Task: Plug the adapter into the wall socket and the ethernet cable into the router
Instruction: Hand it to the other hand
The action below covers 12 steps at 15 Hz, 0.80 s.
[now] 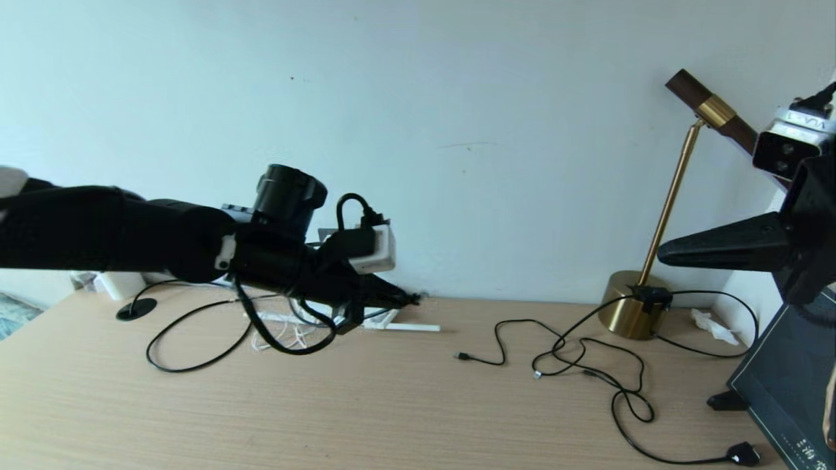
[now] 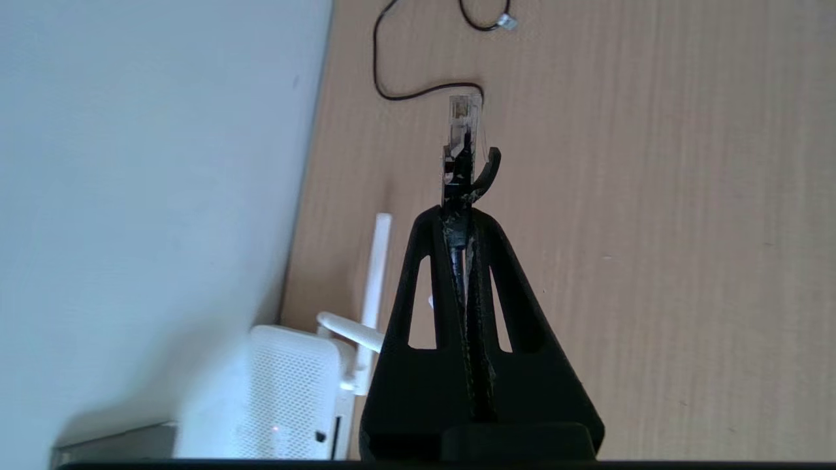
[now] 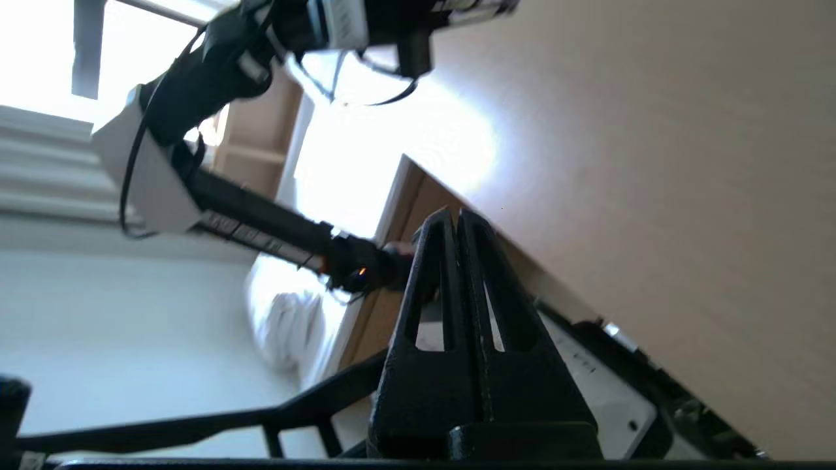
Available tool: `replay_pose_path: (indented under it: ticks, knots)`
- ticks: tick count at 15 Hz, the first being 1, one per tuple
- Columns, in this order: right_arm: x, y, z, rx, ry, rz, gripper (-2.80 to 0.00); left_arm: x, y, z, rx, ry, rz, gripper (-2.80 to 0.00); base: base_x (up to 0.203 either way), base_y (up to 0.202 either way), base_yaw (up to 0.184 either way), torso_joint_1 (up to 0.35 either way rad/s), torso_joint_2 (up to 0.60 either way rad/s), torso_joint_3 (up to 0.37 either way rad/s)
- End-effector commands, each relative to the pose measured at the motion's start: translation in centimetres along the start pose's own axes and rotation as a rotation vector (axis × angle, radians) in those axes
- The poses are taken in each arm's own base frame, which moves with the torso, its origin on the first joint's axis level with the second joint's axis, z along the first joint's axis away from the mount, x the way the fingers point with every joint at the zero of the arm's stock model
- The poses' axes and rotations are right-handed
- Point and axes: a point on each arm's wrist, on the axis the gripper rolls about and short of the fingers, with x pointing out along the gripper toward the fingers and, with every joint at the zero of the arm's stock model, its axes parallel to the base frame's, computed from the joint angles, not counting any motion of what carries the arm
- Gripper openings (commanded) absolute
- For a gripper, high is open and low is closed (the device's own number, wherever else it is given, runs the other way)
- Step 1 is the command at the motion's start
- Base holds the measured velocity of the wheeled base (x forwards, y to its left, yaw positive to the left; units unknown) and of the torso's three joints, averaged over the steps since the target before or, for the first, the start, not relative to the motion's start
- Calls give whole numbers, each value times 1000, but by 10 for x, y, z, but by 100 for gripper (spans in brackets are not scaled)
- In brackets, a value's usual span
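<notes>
My left gripper (image 2: 457, 212) is shut on the ethernet cable (image 2: 465, 117), whose clear clip connector sticks out past the fingertips above the desk. In the head view that gripper (image 1: 411, 299) reaches in from the left, well above the desk by the wall. The white router (image 2: 287, 391) lies against the wall beside and behind the gripper, one stick antenna (image 2: 379, 261) flat on the desk. My right gripper (image 1: 661, 254) hovers at the right, shut and empty, also seen as the right gripper (image 3: 455, 212). The adapter and wall socket are hidden.
A brass desk lamp (image 1: 637, 307) stands at the back right. Thin black cables (image 1: 588, 365) sprawl across the desk to a chunky black plug (image 1: 744, 454). A dark book (image 1: 784, 391) lies at the right edge. White cords (image 1: 281, 333) lie under the left arm.
</notes>
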Motion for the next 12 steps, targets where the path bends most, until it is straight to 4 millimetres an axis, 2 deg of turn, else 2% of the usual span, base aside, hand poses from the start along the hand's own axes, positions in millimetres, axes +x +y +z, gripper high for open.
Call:
replay_pose_path:
  ticks: [1,3,4,6,9,12]
  knots:
    - [16,-5,2,26,73,22,-280,15,1,7,28,2,-10,-280,0,0,0,0,0,0]
    - [27,-5,-3,15,123,31,-280,10,-2,20,56,-18,-3,-280,0,0,0,0,0,0]
    - [34,-10,-1,7,140,24,0,8,-5,30,75,-29,1,-280,0,0,0,0,0,0]
    - [48,-23,6,-5,169,10,0,6,-11,46,106,-50,1,-280,0,0,0,0,0,0]
    - [63,-36,11,12,198,2,0,13,0,56,135,-36,53,-280,0,0,0,0,0,0]
    - [80,-40,20,-33,193,28,0,15,6,65,156,-44,78,-280,0,0,0,0,0,0]
